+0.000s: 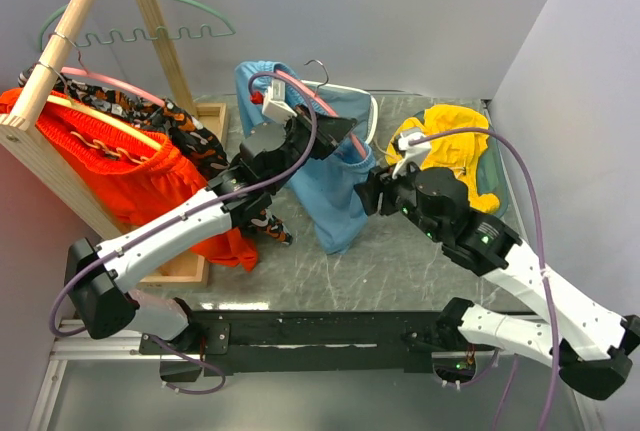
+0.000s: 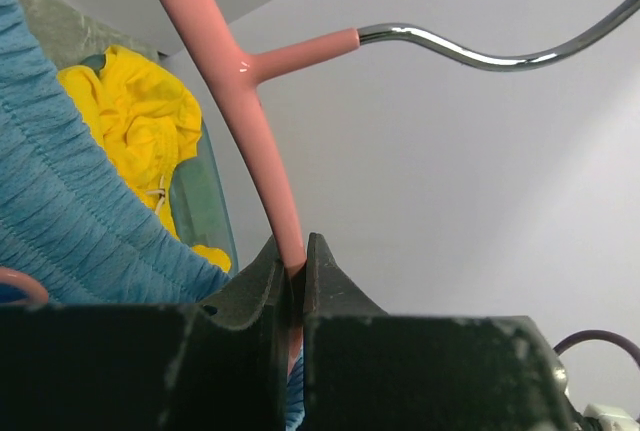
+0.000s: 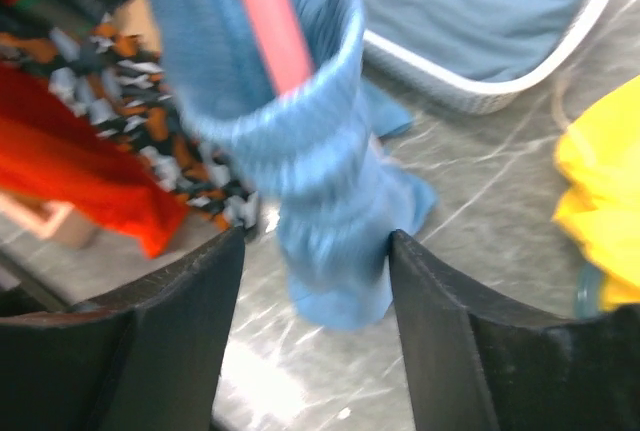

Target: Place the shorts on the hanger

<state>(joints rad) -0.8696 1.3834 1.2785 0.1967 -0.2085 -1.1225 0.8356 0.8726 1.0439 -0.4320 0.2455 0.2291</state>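
The light blue shorts (image 1: 335,201) hang off the pink hanger (image 1: 318,103), held up above the table. My left gripper (image 1: 345,136) is shut on the hanger's pink arm (image 2: 262,141), just below the silver hook (image 2: 480,51). The shorts' waistband (image 2: 60,201) drapes at the left of the left wrist view. My right gripper (image 1: 368,191) is open, right of the hanging shorts. In the right wrist view the shorts (image 3: 320,181) hang between and beyond its open fingers (image 3: 440,321), with the pink bar (image 3: 270,21) through the waistband.
A wooden rack (image 1: 60,61) at the left holds a green hanger (image 1: 140,21), orange shorts (image 1: 120,171) and a patterned garment (image 1: 180,131). A yellow garment (image 1: 455,146) lies at the right. A white-rimmed tray (image 3: 500,101) with blue fabric sits behind.
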